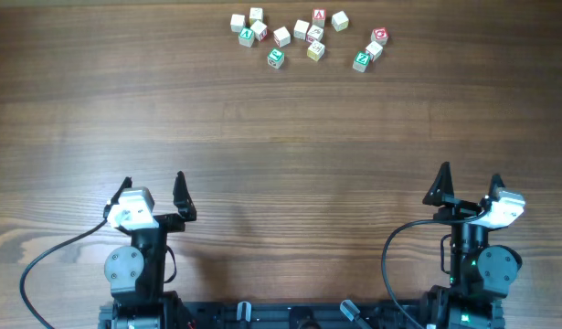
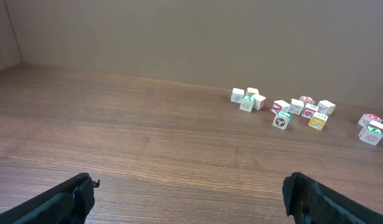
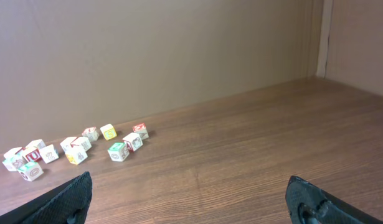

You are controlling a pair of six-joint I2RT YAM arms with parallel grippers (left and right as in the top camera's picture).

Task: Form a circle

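Overhead: alphabet cubes [image 1: 302,29] sit in a loose, irregular scatter at upper centre of frame on the wood table [image 1: 281,137], most just beside one another and a few touching. A trio [image 1: 373,50] lies slightly apart to the right. We note green faces on three cubes and a yellowish one [image 1: 315,51] near the middle. Left gripper [image 1: 153,190] is at lower left and right gripper [image 1: 470,185] at lower right, both w/ jaws spread wide, holding nothing, well apart from the cubes. Left wrist cam: cubes [image 2: 297,106] at mid-right. Right wrist cam: cubes [image 3: 79,144] at lower left.
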